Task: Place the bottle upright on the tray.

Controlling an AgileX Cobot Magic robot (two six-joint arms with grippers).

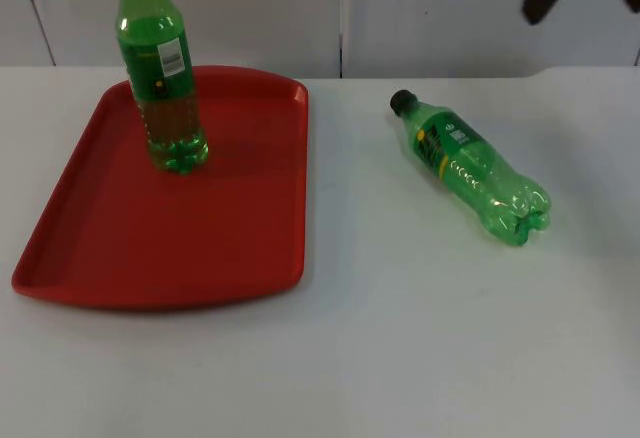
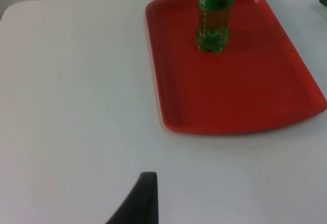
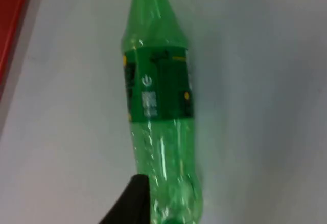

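Bottle work, and the white table (image 1: 400, 338) is taken in first, ending at the grey wall (image 1: 440, 8). A red tray (image 1: 120, 248) is laid flat on the table's left half, and one green bottle (image 1: 160, 78) is already stood upright on it, toward the far end, black cap on top; that same standing bottle (image 2: 214, 14) is seen from the left wrist camera, well beyond the left gripper (image 2: 138, 201). The left arm is judged to be waiting; whether its pincer is spread or pressed together cannot be told.

A second bottle (image 1: 470, 170) is found lying on its side on the bare table, well apart from the tray's right rim, its cap (image 1: 402, 102) pointed toward the far left and its base toward the near right. This lying bottle (image 3: 159, 111) is looked down on closely by the right wrist camera, with the right gripper (image 3: 130, 201) hovering over the base end, not yet closed on anything as far as can be judged; its fingers are spread.

The step in hand is judged to be the approach for the pick. A good grasp would be taken across the labelled body, jaws square to the long axis, so rolling is prevented. The thin plastic is likely to flex, so gentle pressure is advised. Then it should be tipped cap-up and set on open tray floor, clear of the standing bottle.
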